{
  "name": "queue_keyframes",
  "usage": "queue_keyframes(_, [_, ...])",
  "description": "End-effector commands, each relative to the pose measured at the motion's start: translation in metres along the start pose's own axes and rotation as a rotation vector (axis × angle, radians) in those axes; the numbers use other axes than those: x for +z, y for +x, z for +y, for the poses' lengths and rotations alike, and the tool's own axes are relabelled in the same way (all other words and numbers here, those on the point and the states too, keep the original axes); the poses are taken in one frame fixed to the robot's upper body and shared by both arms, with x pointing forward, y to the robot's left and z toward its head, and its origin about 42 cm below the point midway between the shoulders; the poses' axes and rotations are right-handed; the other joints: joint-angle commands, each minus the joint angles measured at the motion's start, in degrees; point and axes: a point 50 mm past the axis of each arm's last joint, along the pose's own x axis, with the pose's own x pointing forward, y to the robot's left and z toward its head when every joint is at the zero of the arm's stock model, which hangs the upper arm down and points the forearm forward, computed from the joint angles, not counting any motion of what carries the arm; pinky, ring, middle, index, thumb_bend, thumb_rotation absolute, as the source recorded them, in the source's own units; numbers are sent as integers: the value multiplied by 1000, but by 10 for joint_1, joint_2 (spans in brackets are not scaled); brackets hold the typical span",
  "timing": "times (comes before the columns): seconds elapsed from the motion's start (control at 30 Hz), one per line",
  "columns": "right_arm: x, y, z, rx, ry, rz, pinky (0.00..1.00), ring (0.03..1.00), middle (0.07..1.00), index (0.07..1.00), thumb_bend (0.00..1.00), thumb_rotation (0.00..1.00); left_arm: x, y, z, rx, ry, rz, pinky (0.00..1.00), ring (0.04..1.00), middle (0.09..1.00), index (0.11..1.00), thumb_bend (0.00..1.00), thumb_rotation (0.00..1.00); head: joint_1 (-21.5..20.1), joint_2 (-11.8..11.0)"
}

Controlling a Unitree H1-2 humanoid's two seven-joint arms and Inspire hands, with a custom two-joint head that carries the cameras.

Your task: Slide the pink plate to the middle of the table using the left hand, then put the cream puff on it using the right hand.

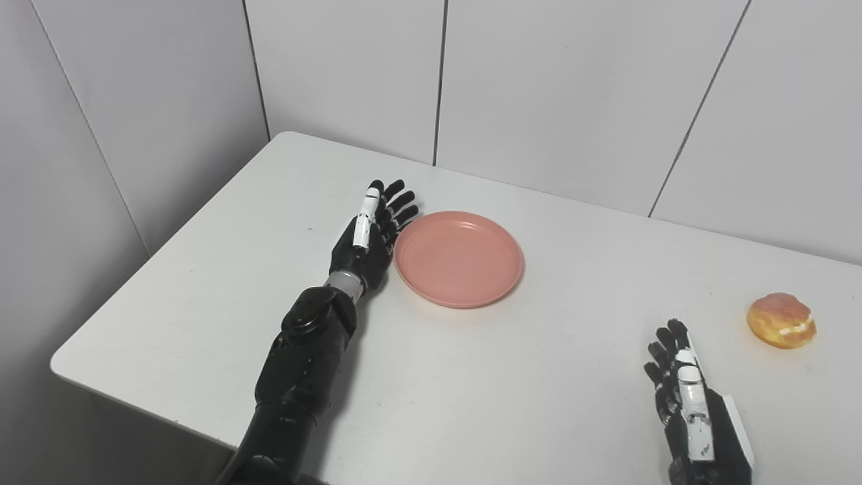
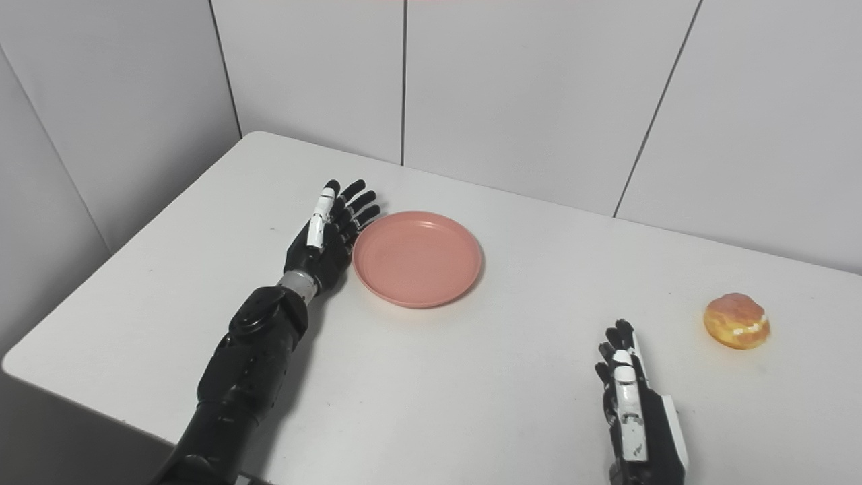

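Pink plate (image 1: 458, 259) shallow, empty, left of table middle | left hand (image 1: 370, 236) fingers spread, edge-on against its left rim, holding nothing | risk: push tips or spins plate, overshoots | cream puff (image 1: 781, 320) golden, far right | right hand (image 1: 687, 397) near front edge, fingers apart, empty
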Motion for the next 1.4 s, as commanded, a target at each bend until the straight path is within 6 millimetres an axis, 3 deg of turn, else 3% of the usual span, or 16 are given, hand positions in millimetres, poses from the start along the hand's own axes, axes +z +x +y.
queue_keyframes(0.0, [19,7,3,7,5,-102,1000,1000,1000,1000,179,1000,-13,-4,-7,-22,-25,56,942,924,923,899,383,1000,-1,-1])
queue_keyframes(0.8, [27,13,3,-49,27,-122,1000,1000,1000,1000,267,1000,-28,-47,-66,-174,-33,108,909,908,915,899,415,1000,-59,18])
queue_keyframes(1.07, [35,15,4,-78,18,-119,1000,1000,1000,1000,254,1000,-33,-61,-78,-196,-37,132,880,893,905,893,415,1000,-86,28])
queue_keyframes(1.37, [39,16,9,-79,34,-121,1000,1000,1000,1000,258,1000,-39,-79,-80,-219,-62,154,912,910,917,903,413,1000,-111,36])
